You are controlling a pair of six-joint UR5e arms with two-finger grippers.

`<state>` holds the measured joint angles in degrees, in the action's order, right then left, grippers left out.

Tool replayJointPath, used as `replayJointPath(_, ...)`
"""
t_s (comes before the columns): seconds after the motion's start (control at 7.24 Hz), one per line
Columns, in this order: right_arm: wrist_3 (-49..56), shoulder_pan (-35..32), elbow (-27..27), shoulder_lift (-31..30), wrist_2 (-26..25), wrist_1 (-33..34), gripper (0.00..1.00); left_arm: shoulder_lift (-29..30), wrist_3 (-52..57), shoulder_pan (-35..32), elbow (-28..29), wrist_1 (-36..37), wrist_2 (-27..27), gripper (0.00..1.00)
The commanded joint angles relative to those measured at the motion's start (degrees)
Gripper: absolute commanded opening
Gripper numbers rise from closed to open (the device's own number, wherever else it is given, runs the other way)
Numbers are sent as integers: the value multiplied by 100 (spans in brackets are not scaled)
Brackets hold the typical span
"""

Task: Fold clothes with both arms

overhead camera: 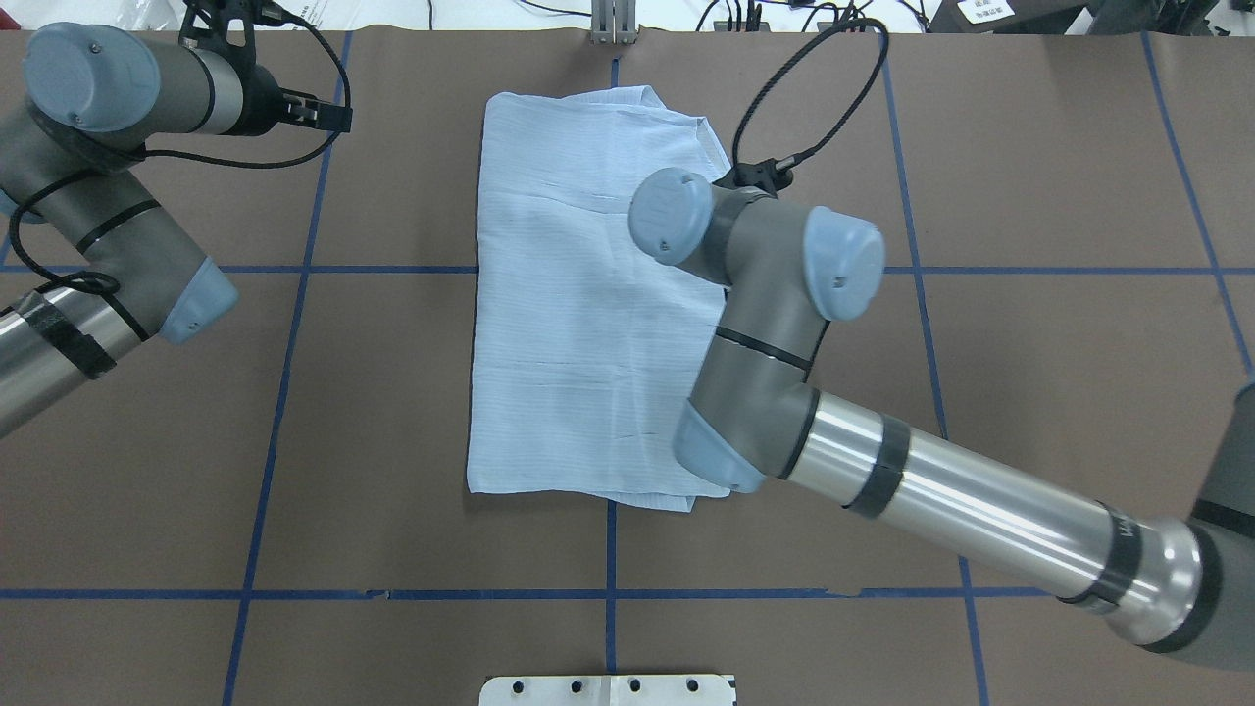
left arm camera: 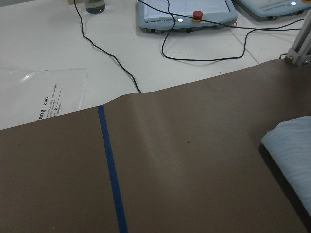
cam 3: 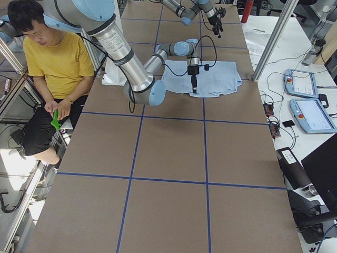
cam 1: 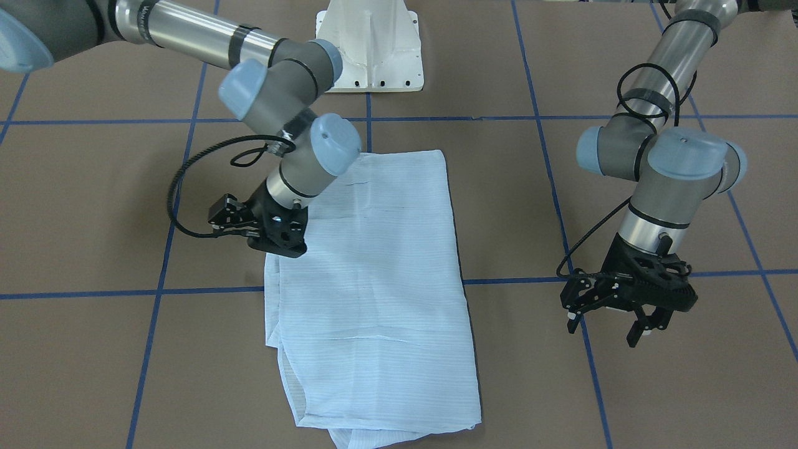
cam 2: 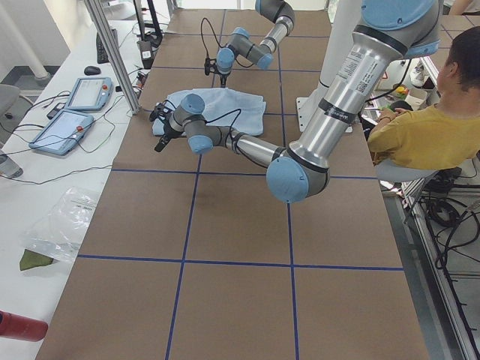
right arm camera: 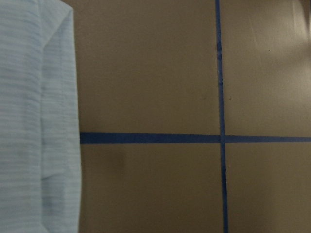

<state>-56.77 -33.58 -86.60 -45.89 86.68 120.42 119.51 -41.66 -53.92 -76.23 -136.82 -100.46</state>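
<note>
Half-done, seemingly: your left claw [cam 1: 605, 329] gapes empty; your right claw [cam 1: 280, 245], too. Next, move the right claw, open, away from the shirt [cam 1: 374, 280].

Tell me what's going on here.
A pale blue shirt lies on the table, already folded into a long rectangle. The robot's right tool sits low at one long edge of it; it is open, not gripping the cloth. The left tool hangs open and empty, off the other side.
</note>
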Motion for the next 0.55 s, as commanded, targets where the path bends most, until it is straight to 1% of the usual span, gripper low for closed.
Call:
replayJointPath(0.0,316,-184,-1643,-805,94,-45,100,-173,-61,40,-355,59,-9,100)
replayJointPath(0.14,176,-228,-2154,-833,600,-193,100,-234,-401,231,-566,77,-9,100)
replayJointPath(0.28,-278,-220,-2629,-1077,805,-473,100,-313,-822,581,-821,77,-9,100)
replayJointPath(0.41,-561,-211,-2939,-1523,842,-1198,100,-488,-1191,1142,-1215,68,9,100)
